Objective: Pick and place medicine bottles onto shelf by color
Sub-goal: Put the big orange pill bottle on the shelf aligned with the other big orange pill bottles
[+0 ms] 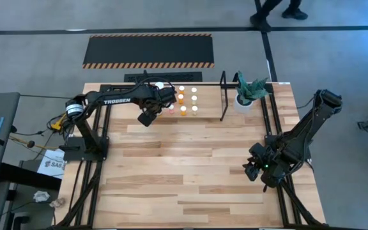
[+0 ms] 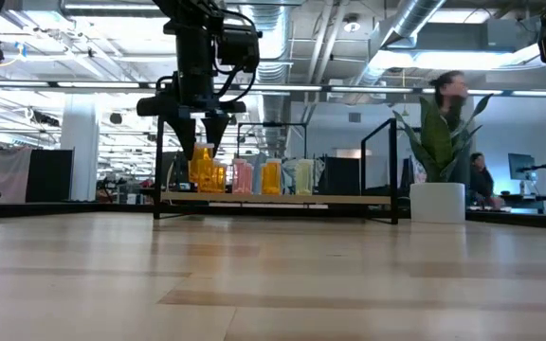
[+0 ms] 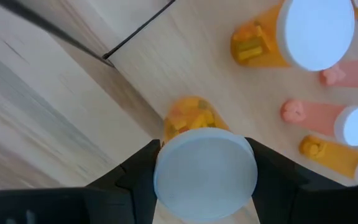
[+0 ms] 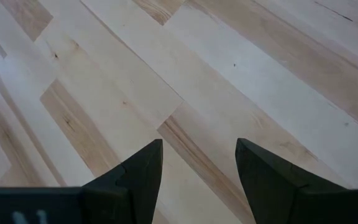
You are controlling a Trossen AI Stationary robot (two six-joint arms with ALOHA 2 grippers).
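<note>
1. My left gripper (image 3: pixel 205 186) has its jaws closed on the white cap of an orange bottle (image 3: pixel 191 118), held over the shelf (image 2: pixel 273 199) at its left end.
2. I judge the bottle light, rigid and smooth; gripping the cap rim squarely should keep it upright, though the plastic may slip if squeezed off-centre.
3. Other medicine bottles (image 1: pixel 188 99), orange and pink, already stand in rows on the shelf floor close by, so I have little room to lower it.
4. My right gripper (image 4: pixel 197 168) waits with fingers apart, empty, over the bare table (image 1: pixel 190 172) near its right edge.
</note>
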